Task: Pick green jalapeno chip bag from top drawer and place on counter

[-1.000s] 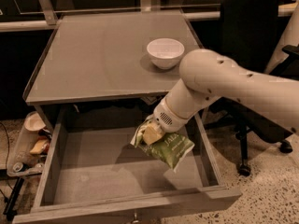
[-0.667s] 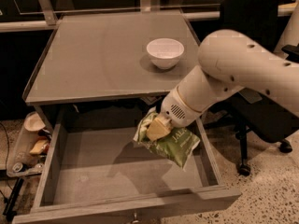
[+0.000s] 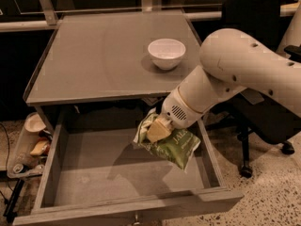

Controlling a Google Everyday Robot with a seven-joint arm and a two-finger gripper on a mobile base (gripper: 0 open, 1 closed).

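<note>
Over the right half of the top drawer (image 3: 94,173): gripper (image 3: 156,129) clamped tight on upper edge of green jalapeno chip bag (image 3: 175,147). Since a second ago, arm has risen slightly; bag hangs clear of drawer floor. Lift underway; transfer to counter (image 3: 103,55) remains.

We see the gripper (image 3: 157,128) over the right part of the open top drawer (image 3: 94,173), its fingers clamped on the upper left edge of the green jalapeno chip bag (image 3: 175,147). The bag hangs tilted above the drawer floor, casting a shadow to its left. On the counter (image 3: 94,55) beyond, a white bowl (image 3: 166,53) stands toward the right.
</note>
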